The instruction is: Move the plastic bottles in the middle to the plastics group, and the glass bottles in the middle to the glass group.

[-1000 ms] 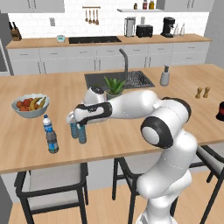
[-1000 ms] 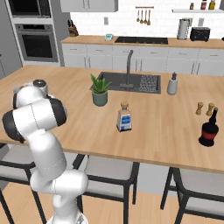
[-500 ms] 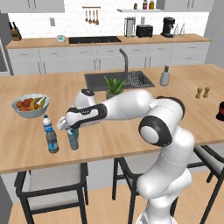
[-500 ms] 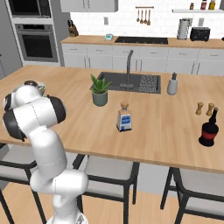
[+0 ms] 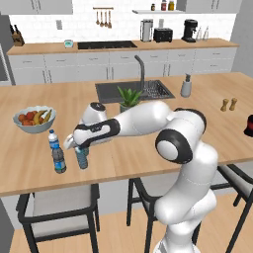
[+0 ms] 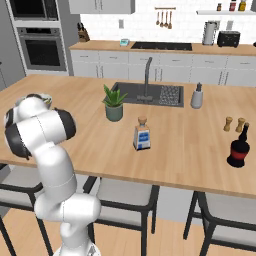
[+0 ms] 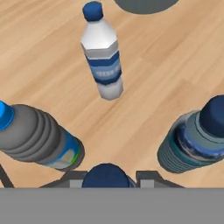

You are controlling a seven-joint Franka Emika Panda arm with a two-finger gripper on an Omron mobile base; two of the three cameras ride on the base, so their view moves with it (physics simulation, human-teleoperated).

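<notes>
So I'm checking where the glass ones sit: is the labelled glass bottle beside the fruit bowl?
No: the glass bottle stands mid-counter, near the plant and the sink, with no bowl by it.

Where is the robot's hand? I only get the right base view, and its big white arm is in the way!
Observer: In the left base view the gripper is down low, shut on a dark-capped bottle.
Operator: Are there more bottles?
Observer: Yes. The hand view shows three standing around it: a white-labelled bottle, a grey bottle and a blue-tinted bottle.
Operator: Anything else there?
Observer: A fruit bowl sits near them in the left base view.
</notes>
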